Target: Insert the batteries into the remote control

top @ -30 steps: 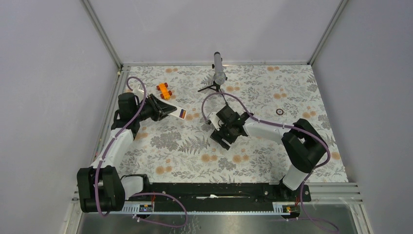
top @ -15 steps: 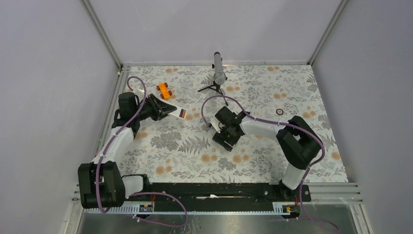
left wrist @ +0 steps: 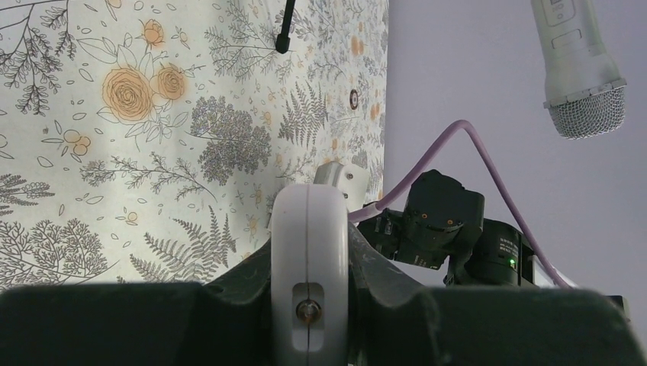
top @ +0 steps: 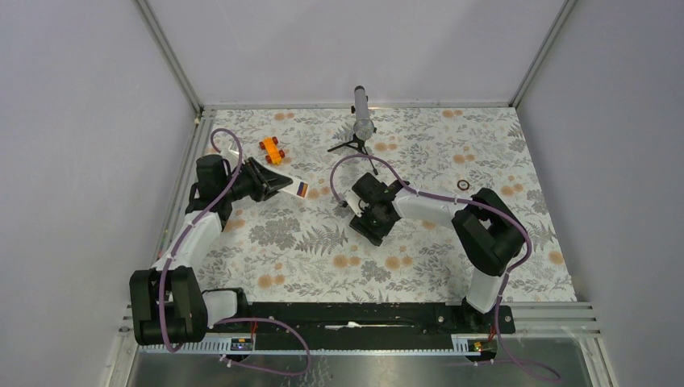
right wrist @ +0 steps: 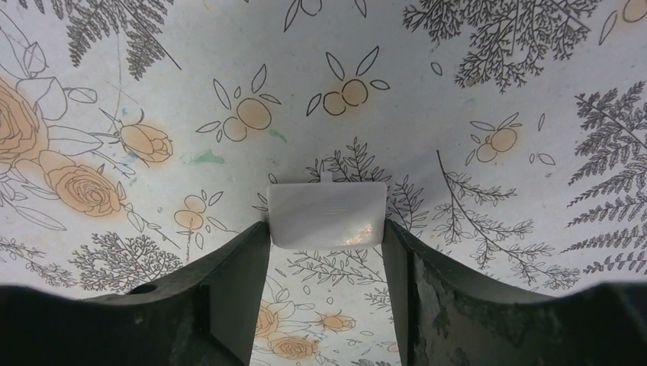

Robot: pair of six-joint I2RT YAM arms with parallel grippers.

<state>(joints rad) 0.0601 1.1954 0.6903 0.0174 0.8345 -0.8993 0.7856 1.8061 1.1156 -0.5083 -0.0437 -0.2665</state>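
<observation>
Right wrist view: the right hand (right wrist: 324, 236) straddles the white cover (right wrist: 326, 215) on the counter (right wrist: 473, 69), though I cannot tell if it grips, while the left hand (left wrist: 309, 255) clamps the remote control (left wrist: 309, 221) steady at far left, probably to receive it.

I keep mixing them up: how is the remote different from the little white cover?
The remote is long with a dark end; the cover is short and plain. The left pincer holds the remote; the cover lies flat on the cloth between the right pincer's fingers. Both are white.
</observation>
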